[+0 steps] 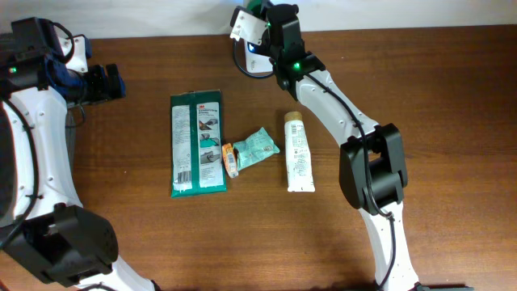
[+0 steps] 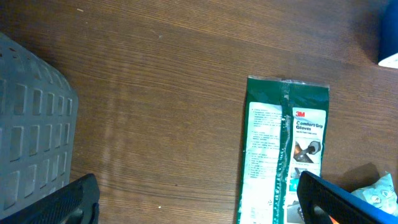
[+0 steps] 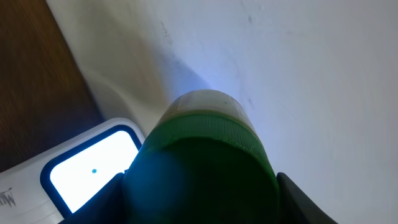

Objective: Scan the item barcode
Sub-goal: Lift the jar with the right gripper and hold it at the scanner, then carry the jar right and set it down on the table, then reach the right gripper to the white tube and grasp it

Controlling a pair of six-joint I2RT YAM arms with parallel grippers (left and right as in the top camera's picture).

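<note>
Overhead, at the top centre, the right arm (image 1: 331, 97) holds a green-capped bottle (image 1: 258, 8) over the scanner (image 1: 252, 63), so the scan itself looks to be under way. The left fingers (image 1: 111, 82) sit idle at the upper left.

Left wrist: they're spread wide and empty above the table (image 2: 155, 93).

Right wrist: the right fingers (image 3: 311, 202) are half closed around the bottle, beside the scanner's lit window. No barcode shows, and the next move is probably to carry it away.

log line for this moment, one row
step: scan | right jaws: shut on green-capped container beside lit white scanner | left jaws: open, empty | on table: green glove pack, white tube
</note>
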